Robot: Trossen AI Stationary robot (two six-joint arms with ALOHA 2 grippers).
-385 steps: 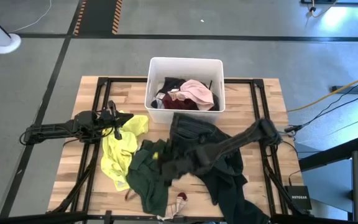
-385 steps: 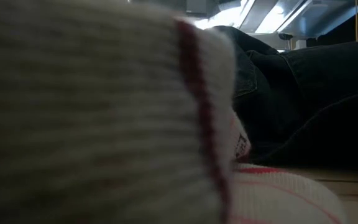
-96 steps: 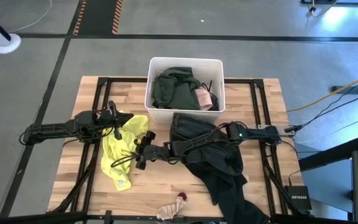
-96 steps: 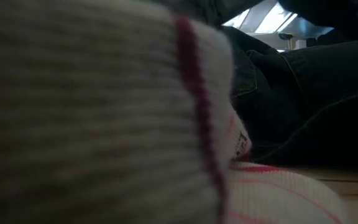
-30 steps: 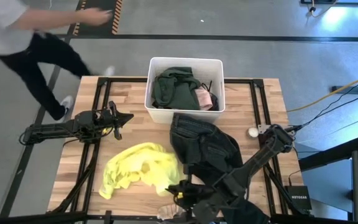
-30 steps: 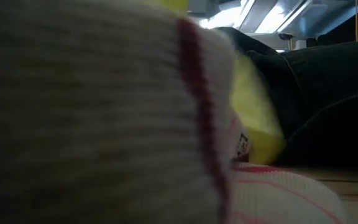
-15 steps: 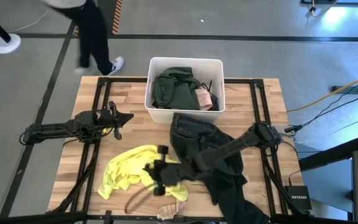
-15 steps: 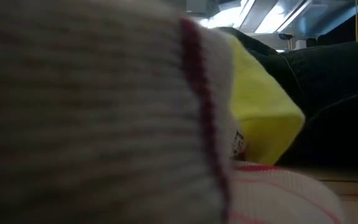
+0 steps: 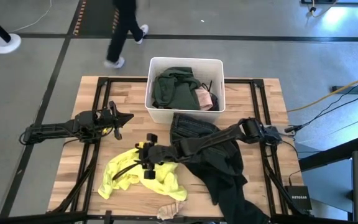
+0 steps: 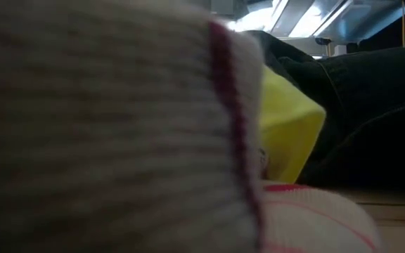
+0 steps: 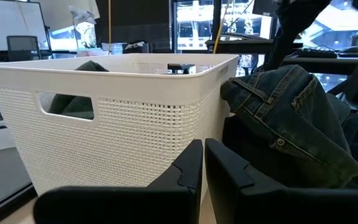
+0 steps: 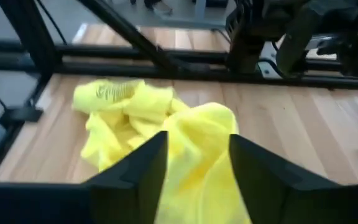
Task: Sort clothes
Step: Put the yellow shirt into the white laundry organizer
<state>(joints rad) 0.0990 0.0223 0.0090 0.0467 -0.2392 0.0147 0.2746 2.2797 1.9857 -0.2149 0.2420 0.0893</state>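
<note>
Yellow top (image 9: 143,176) crumpled, lengthwise left-right

A white rectangular plastic bin (image 9: 185,66) sits at the far middle of a light wooden table (image 9: 263,112) (its walls show a fine woven-look perforation and a cut-out handle in the left wrist view (image 11: 104,124)). Black frame bars (image 9: 102,87) cross the tabletop. Beyond the table, a person (image 9: 124,28) in dark trousers walks across the grey floor (image 9: 260,56).
</note>
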